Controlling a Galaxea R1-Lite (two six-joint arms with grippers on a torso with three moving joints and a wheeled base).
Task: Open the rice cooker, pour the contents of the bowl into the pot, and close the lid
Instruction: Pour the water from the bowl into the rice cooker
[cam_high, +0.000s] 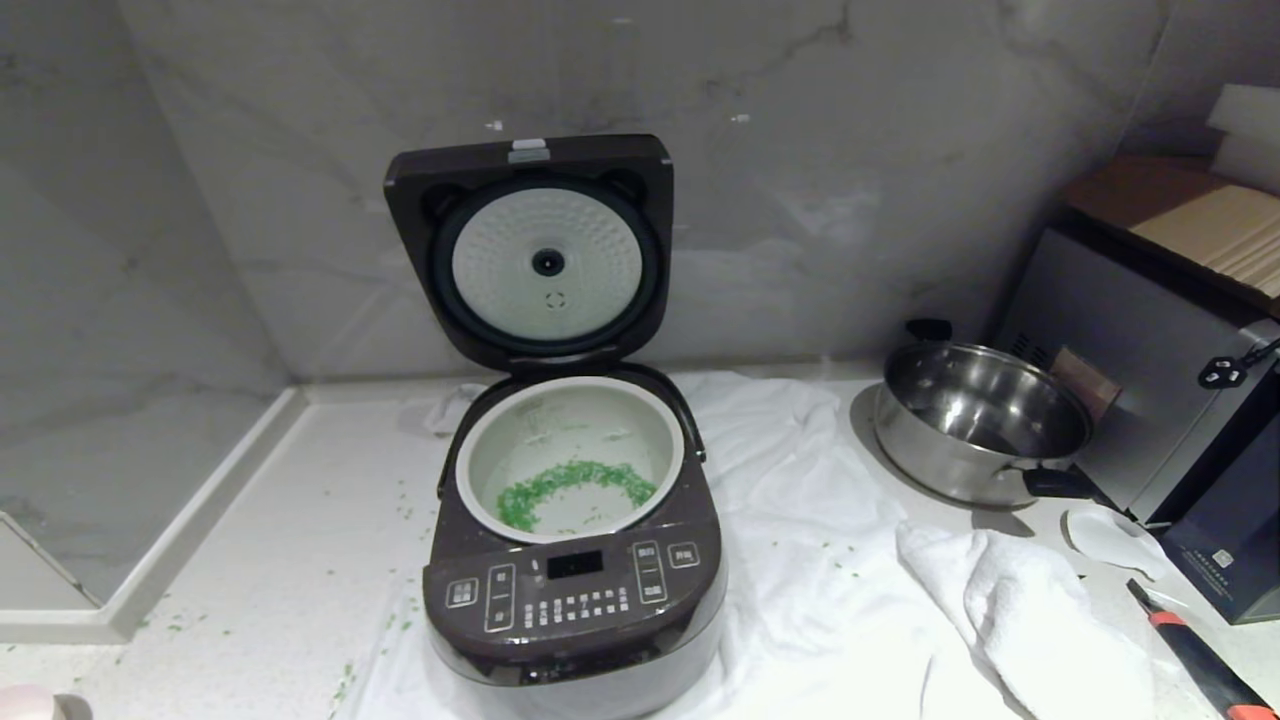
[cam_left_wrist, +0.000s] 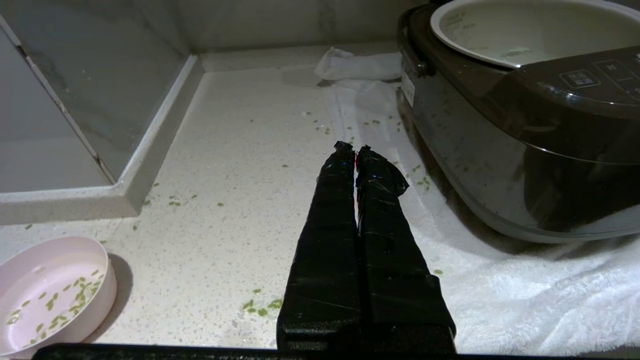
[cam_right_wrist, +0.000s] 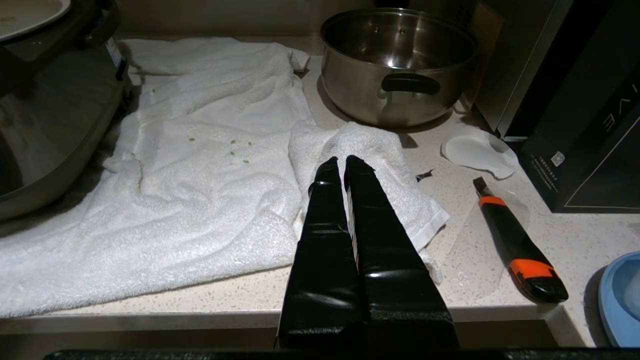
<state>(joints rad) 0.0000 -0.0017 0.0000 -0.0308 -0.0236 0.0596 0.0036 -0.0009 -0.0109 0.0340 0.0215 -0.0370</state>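
- Nearest, at seven o'clock from the cooker, the bowl (cam_left_wrist: 50, 290) sits on speckled stone, glossy pink, nearly empty; the left gripper (cam_left_wrist: 355, 149) hangs beside it, fingers pressed together, holding nothing.
- The right gripper (cam_right_wrist: 344, 162), likewise closed and empty, hovers over a nubbly white towel (cam_right_wrist: 200, 165).
- Mid-counter, the rice cooker (cam_high: 575, 590), smooth dark plastic; its pot (cam_high: 570, 460) holds the contents (cam_high: 575, 482), a green crescent.
- Farthest, the lid (cam_high: 530, 250) stands upright; I'd push its top edge forward and down until it latches.
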